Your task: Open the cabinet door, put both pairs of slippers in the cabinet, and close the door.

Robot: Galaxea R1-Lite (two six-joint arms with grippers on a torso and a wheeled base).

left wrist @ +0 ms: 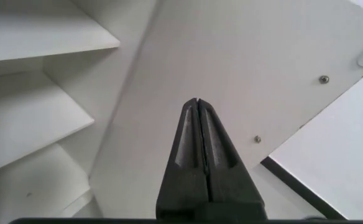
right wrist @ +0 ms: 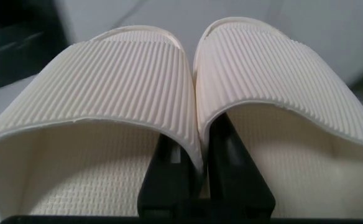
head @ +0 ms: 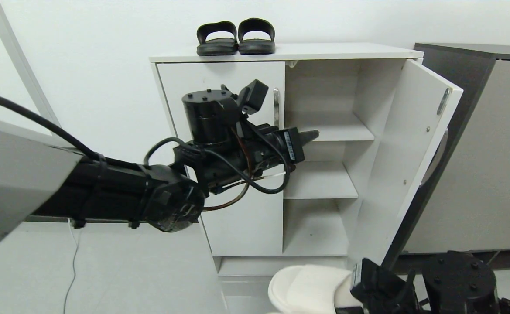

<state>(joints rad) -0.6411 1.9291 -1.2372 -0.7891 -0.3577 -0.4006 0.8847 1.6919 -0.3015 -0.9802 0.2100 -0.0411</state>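
One black rubber slipper pair (head: 236, 38) sits atop the open white two-door cabinet (head: 241, 231); the right end effector (right wrist: 197, 177) pinches one cream ribbed pair (right wrist: 243, 74); the left end effector (left wrist: 197, 111) is pressed together.

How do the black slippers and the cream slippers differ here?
The black rubber slippers sit atop the white cabinet; the cream ribbed slippers are low in front of it. The black pair is untouched; the cream pair is clamped by the right gripper at the adjoining straps. Both pairs are side by side, outside the cabinet.
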